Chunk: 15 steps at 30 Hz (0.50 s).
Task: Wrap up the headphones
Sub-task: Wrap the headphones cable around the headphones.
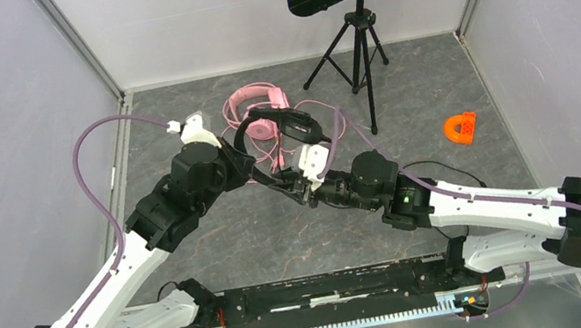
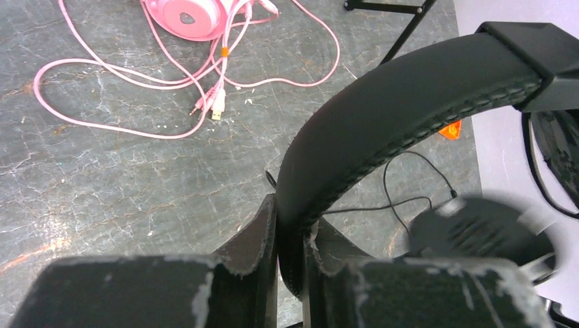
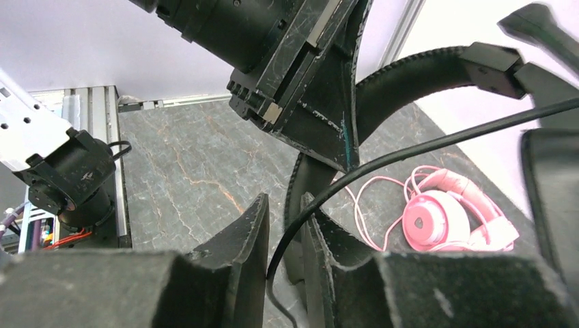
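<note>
Left gripper (image 2: 290, 232) jaws clenched on black headset (image 2: 410, 102) headband: stiff, light, sound hold. Right gripper (image 3: 287, 232) straddles limp thin black cable (image 3: 423, 147); pinch unconfirmed.

No text, brand name, number or label can be read in any of the three views. Only a small dark emblem (image 2: 186, 18) is seen on the ear cup of the pink headset (image 2: 205, 12), at the upper left of the left wrist frame. It is seen again at the lower right of the right wrist frame, but it is too small to be made out.
</note>
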Motion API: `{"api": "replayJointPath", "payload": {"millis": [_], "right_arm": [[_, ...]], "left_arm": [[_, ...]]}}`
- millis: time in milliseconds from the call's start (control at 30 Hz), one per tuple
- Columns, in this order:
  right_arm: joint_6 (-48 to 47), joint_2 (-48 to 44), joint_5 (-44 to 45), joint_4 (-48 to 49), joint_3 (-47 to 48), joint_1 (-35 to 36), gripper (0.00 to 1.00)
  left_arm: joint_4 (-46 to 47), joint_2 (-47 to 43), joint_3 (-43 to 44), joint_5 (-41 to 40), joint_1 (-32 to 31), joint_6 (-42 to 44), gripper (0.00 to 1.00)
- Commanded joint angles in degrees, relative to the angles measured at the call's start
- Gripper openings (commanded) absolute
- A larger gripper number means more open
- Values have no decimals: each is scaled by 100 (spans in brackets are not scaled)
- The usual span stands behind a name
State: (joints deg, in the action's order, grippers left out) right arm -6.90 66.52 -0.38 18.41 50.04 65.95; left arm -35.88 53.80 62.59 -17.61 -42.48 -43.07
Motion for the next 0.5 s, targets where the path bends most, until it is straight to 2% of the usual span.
{"api": "replayJointPath", "payload": {"millis": [0, 267, 467], "right_arm": [[-242, -141, 55, -79, -133, 7, 29], [46, -313, 76, -323, 222, 160, 33], [-370, -630, 515, 14, -494, 199, 31]], "left_arm": [[960, -278, 105, -11, 47, -642, 2], [1018, -142, 33, -33, 49, -606, 2], [1095, -207, 43, 143, 47, -727, 2]]}}
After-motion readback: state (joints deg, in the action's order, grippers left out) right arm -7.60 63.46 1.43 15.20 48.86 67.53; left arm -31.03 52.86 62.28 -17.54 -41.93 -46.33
